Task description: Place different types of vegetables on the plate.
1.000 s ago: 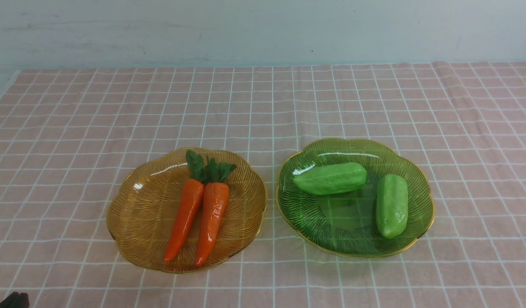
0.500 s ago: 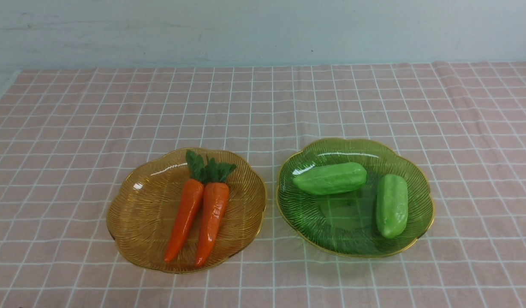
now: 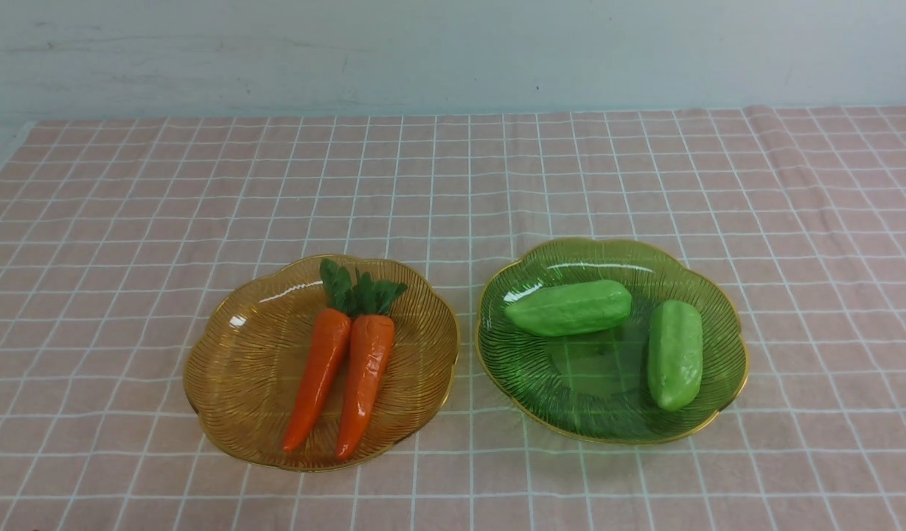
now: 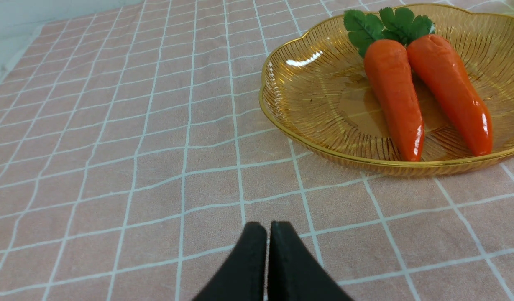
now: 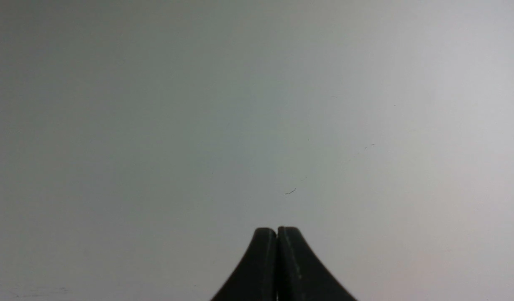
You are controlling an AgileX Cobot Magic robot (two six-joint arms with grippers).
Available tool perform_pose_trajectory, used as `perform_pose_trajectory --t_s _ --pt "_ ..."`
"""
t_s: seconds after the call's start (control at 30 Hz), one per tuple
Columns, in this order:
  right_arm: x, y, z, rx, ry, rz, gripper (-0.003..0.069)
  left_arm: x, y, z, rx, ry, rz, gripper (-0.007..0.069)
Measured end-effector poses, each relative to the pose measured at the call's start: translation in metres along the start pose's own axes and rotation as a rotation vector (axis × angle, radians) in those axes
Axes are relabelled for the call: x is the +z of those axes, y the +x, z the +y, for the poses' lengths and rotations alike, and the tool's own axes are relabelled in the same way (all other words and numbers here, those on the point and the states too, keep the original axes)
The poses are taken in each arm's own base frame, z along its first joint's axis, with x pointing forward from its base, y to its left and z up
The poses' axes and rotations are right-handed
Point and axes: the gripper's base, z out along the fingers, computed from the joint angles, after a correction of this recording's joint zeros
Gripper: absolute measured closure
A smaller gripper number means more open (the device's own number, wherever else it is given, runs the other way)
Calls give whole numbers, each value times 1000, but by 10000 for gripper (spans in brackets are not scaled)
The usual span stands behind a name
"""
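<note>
Two orange carrots, one on the left (image 3: 316,376) and one on the right (image 3: 364,372), lie side by side on an amber glass plate (image 3: 239,376). Two light-green gourds, one lying crosswise (image 3: 569,307) and one lengthwise (image 3: 674,352), lie on a green glass plate (image 3: 563,398). In the left wrist view the carrots (image 4: 392,94) and the amber plate (image 4: 307,96) show ahead of my left gripper (image 4: 268,228), which is shut and empty over the cloth. My right gripper (image 5: 277,230) is shut and empty, facing a blank grey wall. Neither gripper shows in the front view.
A pink checked cloth (image 3: 453,184) covers the table. Its far edge meets a pale wall (image 3: 453,51). The cloth's left edge runs along the far left corner (image 3: 3,158).
A dark gripper tip at the bottom left of the front view one second ago has withdrawn out of sight. The vegetables and plates have not moved.
</note>
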Motion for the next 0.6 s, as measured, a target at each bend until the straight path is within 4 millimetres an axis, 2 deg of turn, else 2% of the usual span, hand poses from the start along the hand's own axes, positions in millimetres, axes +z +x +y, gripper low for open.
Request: perform_pose_trajectory --t_s 0.2,0.37,0.5,0.53,0.6 --pt "0 3 0 -93 -5 31 674 0 0 0 1 0 0 628" --pt "-2 19 -1 -224 9 215 674 0 0 0 1 0 0 628" --pt "-5 34 -4 -263 50 344 674 0 0 0 1 0 0 628" --pt "-9 50 -8 -282 92 437 674 0 0 0 1 0 0 628" --pt "-13 71 -12 -288 130 512 674 0 0 0 1 0 0 628"
